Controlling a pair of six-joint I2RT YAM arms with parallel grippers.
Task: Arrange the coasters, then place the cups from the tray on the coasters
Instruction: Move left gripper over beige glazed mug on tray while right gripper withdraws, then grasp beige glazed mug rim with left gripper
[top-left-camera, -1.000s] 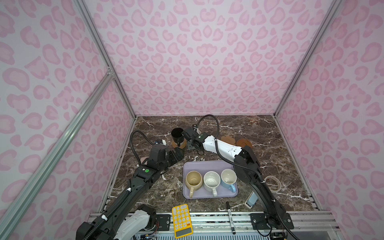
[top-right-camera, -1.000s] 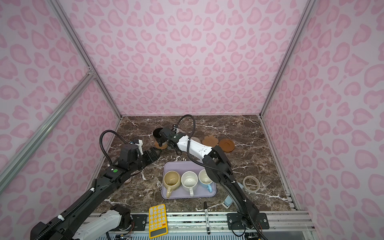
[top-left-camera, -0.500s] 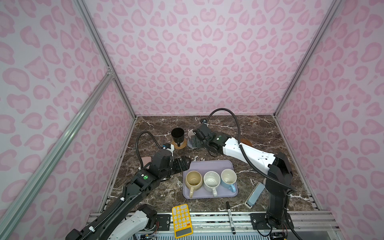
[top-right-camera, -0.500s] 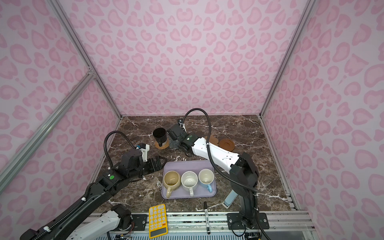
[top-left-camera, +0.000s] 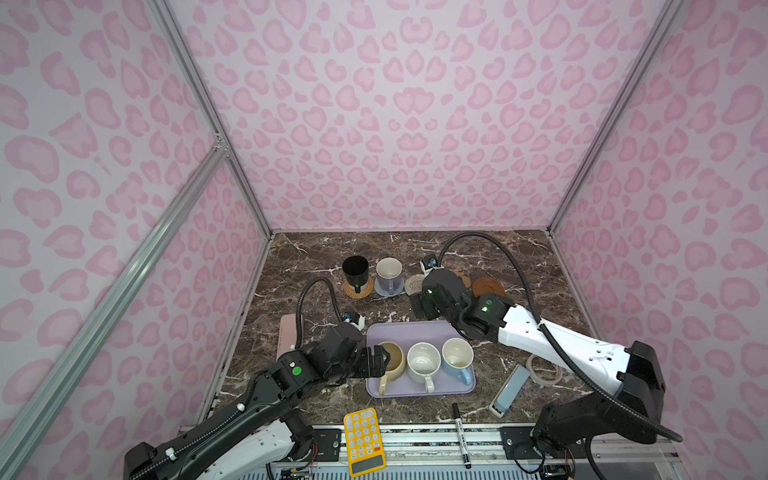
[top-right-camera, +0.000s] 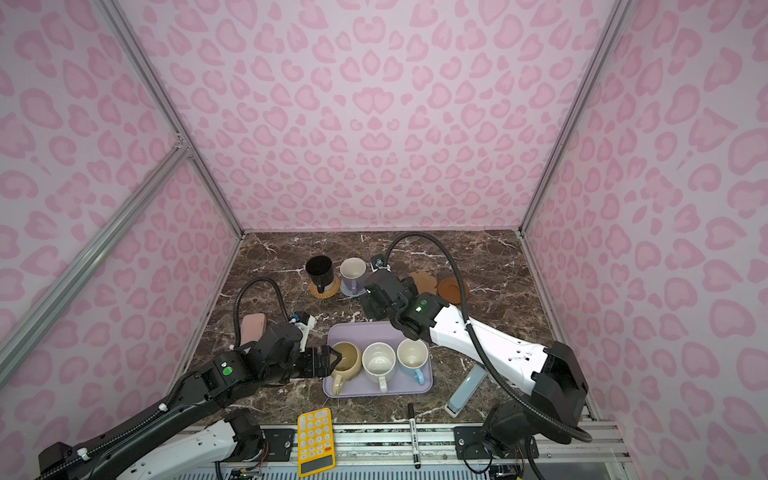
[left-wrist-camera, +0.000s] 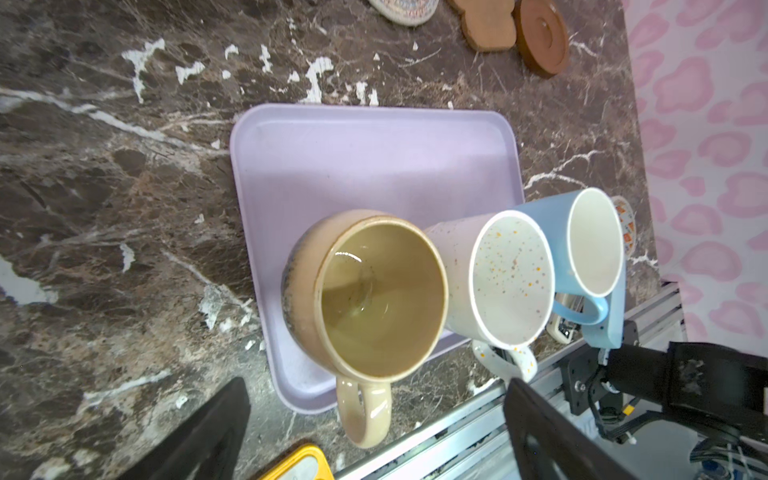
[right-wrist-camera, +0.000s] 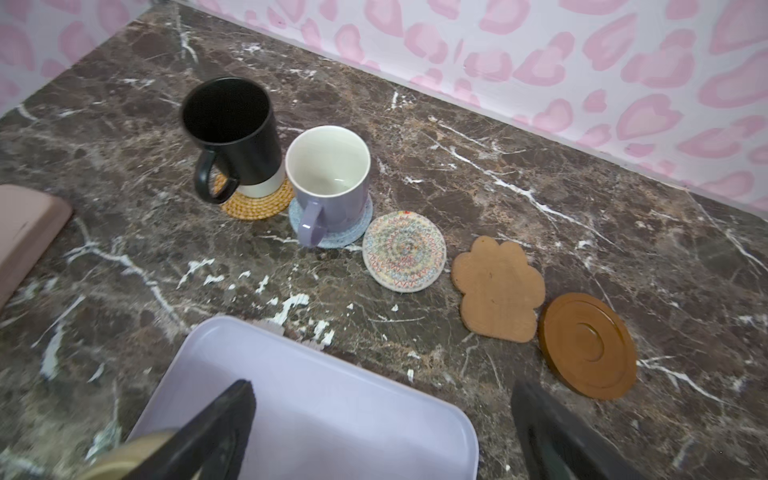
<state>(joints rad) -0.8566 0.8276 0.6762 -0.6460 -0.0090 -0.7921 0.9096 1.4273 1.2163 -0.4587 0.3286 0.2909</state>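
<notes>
Change: my right claw (right-wrist-camera: 382, 388) has pulled back from the lavender mug (right-wrist-camera: 332, 195), which now stands on the grey-blue coaster (right-wrist-camera: 360, 226).
Right claw: spread wide, empty, at the tray (right-wrist-camera: 291, 365) far edge.
Left claw (left-wrist-camera: 376, 386): spread wide, empty; beige mug (left-wrist-camera: 374, 299) just ahead, on the tray.

Half-hidden things
My right arm (top-left-camera: 442, 286) hides part of the cream coaster (top-left-camera: 414, 284) and flower coaster (top-left-camera: 464, 279). The pink case (right-wrist-camera: 25, 224) is cut off.

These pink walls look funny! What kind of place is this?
Probably a robot practice booth: pink walls box in a marble tabletop, and two robot arms stand on a metal rail.
</notes>
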